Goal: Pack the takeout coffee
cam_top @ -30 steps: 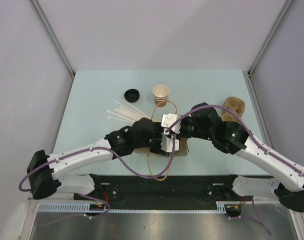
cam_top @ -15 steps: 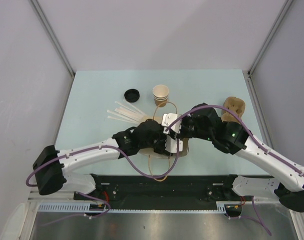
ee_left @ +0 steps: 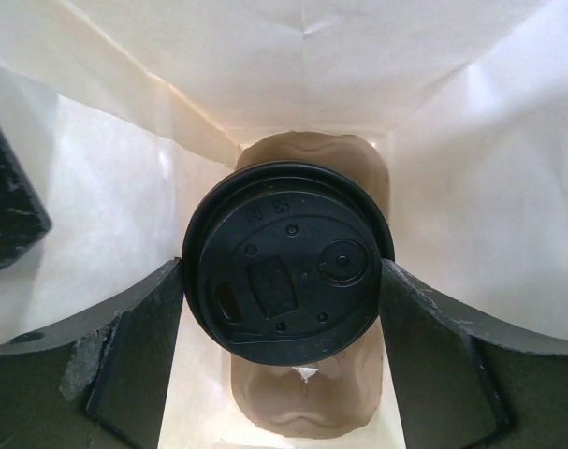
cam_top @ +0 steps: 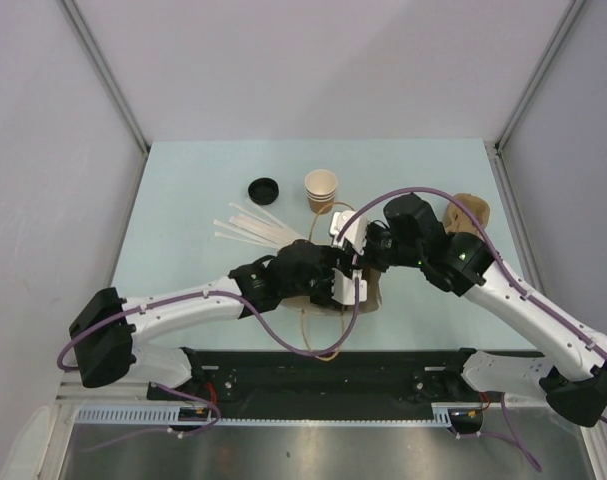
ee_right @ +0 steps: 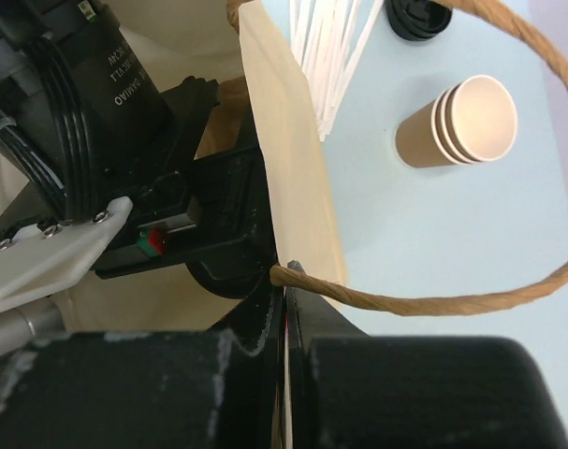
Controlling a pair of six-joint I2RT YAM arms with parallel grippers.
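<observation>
Two arms, two jobs here. My right fingers [ee_right: 251,329] are pressed together on the top edge of the paper bag [ee_right: 285,159], pinching it right where the twisted paper handle [ee_right: 433,302] joins. I read that as holding the mouth open and the bag upright so the other arm has room.

The left arm is down inside the bag. Its wrist view shows the takeout coffee [ee_left: 288,285] from straight above: round black lid, pale bag walls all round, and a brown moulded pulp insert [ee_left: 312,154] underneath. The left fingers [ee_left: 138,351] sit one on each side of the lid, touching its rim on both sides. I take that as a pinch on the cup, though the cup wall itself is hidden under the lid. I can't tell whether the base is seated on the insert or hangs just over it.

Out on the worktop [cam_top: 183,170] there's a stack of lidless cups [cam_top: 321,188], a loose black lid [cam_top: 263,189] and a fan of white straws [cam_top: 251,224]. They're all beyond the bag and not in the way.

My guess is the packing is nearly done. The next move wants a gentle release and a straight lift out, since a finger dragging on the lid could tip the cup.
</observation>
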